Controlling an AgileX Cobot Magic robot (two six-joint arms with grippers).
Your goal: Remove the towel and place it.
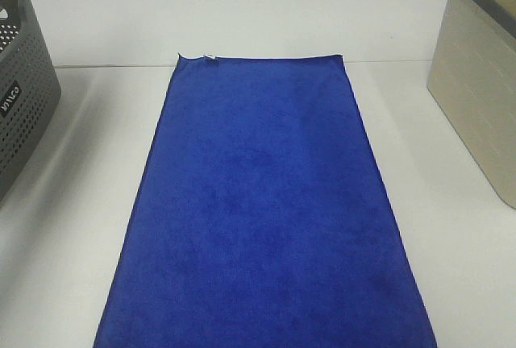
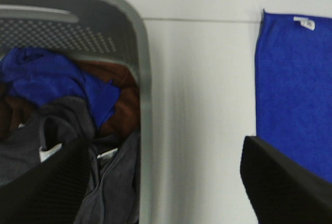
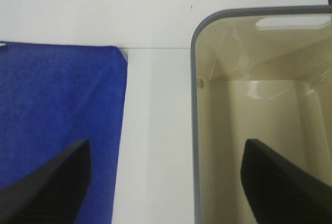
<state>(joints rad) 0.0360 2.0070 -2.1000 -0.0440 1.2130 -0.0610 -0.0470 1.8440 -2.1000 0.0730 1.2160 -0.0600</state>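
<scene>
The towel [image 1: 266, 211] is a long royal-blue cloth spread flat down the middle of the white table, with a small white tag [image 1: 210, 58] at its far left corner. Neither arm shows in the exterior high view. In the left wrist view my left gripper [image 2: 166, 182] is open, one finger over the grey basket and the other over the towel [image 2: 293, 94] edge, holding nothing. In the right wrist view my right gripper [image 3: 166, 182] is open wide and empty, one finger over the towel [image 3: 57, 110] and the other over the beige bin.
A grey perforated basket [image 1: 20, 98] stands at the left table edge; it holds several cloths [image 2: 57, 105], blue, brown and grey. A beige bin [image 1: 480, 82] with a grey rim stands at the right edge, its inside [image 3: 259, 130] bare. Bare table lies beside the towel.
</scene>
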